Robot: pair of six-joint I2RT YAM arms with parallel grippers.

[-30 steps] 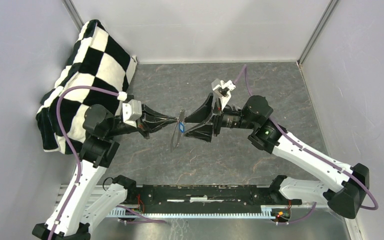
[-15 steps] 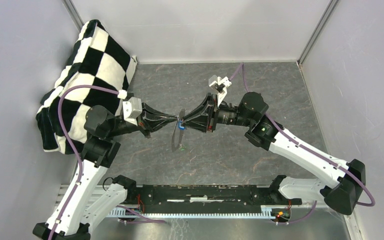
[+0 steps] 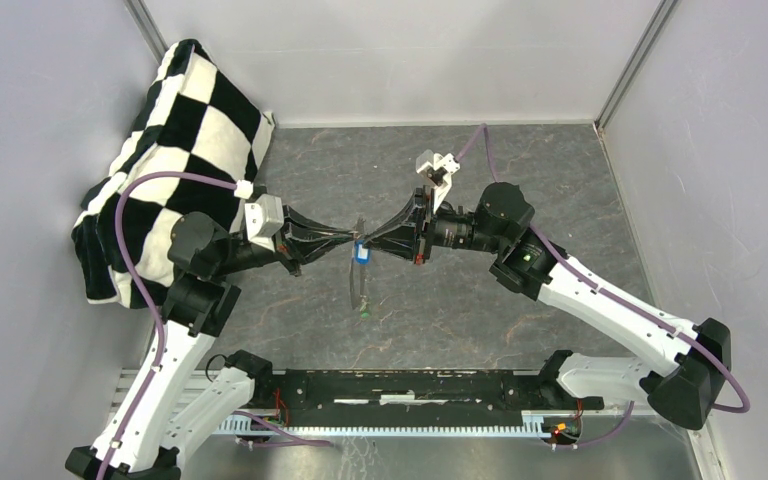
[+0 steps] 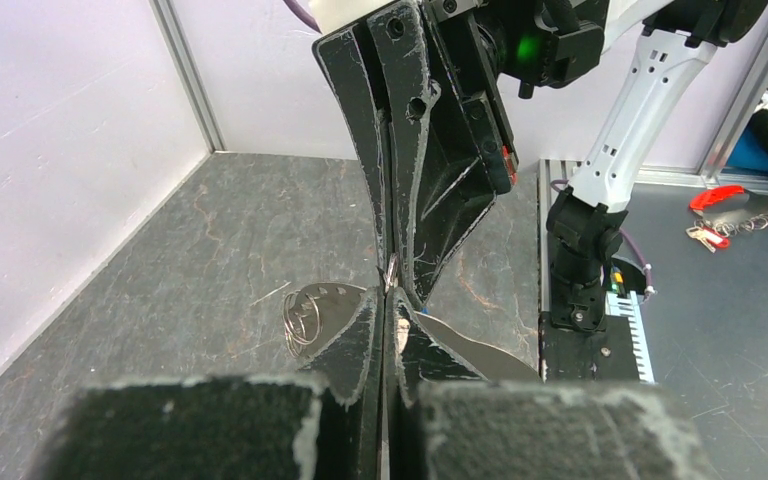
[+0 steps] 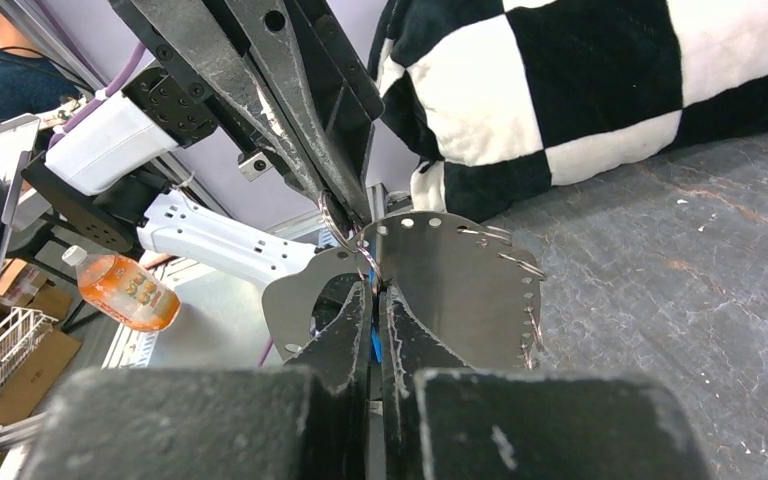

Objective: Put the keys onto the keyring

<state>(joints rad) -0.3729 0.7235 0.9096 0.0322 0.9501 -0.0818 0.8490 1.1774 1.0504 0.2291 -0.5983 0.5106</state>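
Grey keyring (image 3: 356,275) is hanging between my 2 grippers: left gripper (image 3: 351,240) is pinching it, right gripper (image 3: 367,245) is clamping the blue key (image 3: 362,252) (green key (image 3: 364,312) sitting at the ring's bottom end).

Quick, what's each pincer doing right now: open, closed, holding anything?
Left pincer: closed, holding the keyring.
Right pincer: closed, pinching the blue key.

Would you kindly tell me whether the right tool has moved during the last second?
Yes. In the top view, the right tool has shifted slightly left, toward the checkered cushion, and closed on the blue key.
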